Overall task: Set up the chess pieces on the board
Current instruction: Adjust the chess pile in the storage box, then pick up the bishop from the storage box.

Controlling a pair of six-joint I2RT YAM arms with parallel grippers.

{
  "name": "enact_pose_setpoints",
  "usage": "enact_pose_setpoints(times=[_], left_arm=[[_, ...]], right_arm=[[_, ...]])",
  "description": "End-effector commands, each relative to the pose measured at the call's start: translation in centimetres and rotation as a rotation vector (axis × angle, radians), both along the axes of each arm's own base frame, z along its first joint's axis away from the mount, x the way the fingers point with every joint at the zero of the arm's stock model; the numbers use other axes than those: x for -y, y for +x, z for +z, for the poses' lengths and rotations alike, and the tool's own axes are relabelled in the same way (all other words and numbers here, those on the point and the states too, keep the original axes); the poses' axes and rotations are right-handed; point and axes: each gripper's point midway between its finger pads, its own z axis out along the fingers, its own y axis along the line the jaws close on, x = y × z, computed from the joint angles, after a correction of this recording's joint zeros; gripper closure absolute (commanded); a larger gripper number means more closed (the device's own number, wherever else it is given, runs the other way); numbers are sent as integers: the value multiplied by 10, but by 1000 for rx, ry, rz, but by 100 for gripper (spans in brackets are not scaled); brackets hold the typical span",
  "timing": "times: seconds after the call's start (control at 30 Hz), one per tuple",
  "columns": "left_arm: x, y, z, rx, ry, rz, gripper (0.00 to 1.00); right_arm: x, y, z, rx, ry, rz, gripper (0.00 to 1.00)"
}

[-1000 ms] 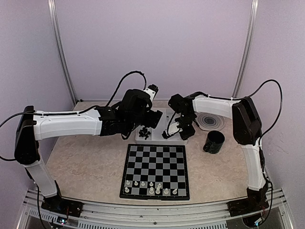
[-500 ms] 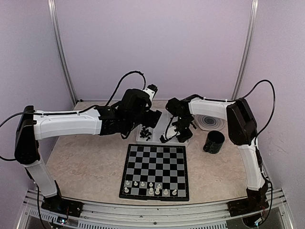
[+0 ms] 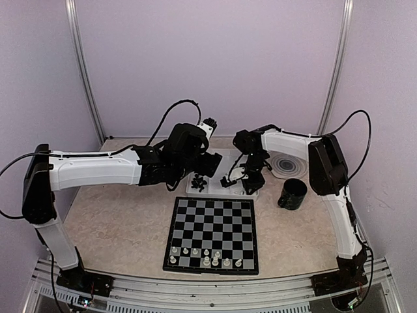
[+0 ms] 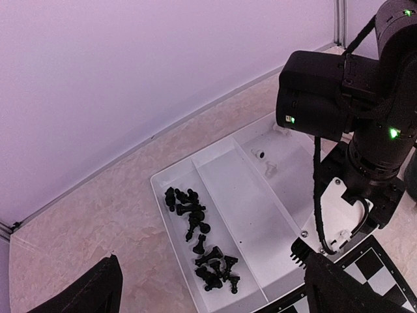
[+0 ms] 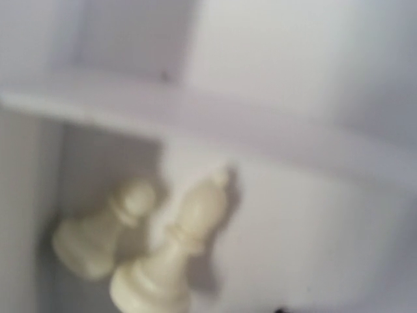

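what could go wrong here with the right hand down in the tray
1. The white pawn and the taller white piece lie close together by a wall of the tray, so the right hand may pinch both or knock one away.
2. Both lie on their sides; one grabbed that way might topple on the board.
3. The left arm hovers nearby over the black pieces, so the arms could bump.

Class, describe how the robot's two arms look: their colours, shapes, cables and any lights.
The left arm and right arm share white tubular links and bulky black joints. A thin black cable arcs above each. Small green lights glow on the right arm's black wrist.
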Motion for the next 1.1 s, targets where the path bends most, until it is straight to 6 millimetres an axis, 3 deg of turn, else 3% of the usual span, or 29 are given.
enact_pose_setpoints(times=[0.0, 0.4, 0.73, 0.87, 1.07], left_arm=[[7, 4, 8, -1, -41, -1, 4], [9, 3, 6, -12, -42, -16, 4], [11, 0, 7, -10, -36, -24, 4], [12, 0, 7, -14, -43, -26, 4], [8, 4, 10, -26, -71, -11, 4]], right_arm=[[13, -8, -9, -54, -39, -16, 56], [36, -6, -12, -28, -162, -22, 54], [29, 2, -14, -42, -141, -68, 73], [28, 10, -5, -29, -106, -101, 81], [19, 14, 26, -32, 26, -131, 88]])
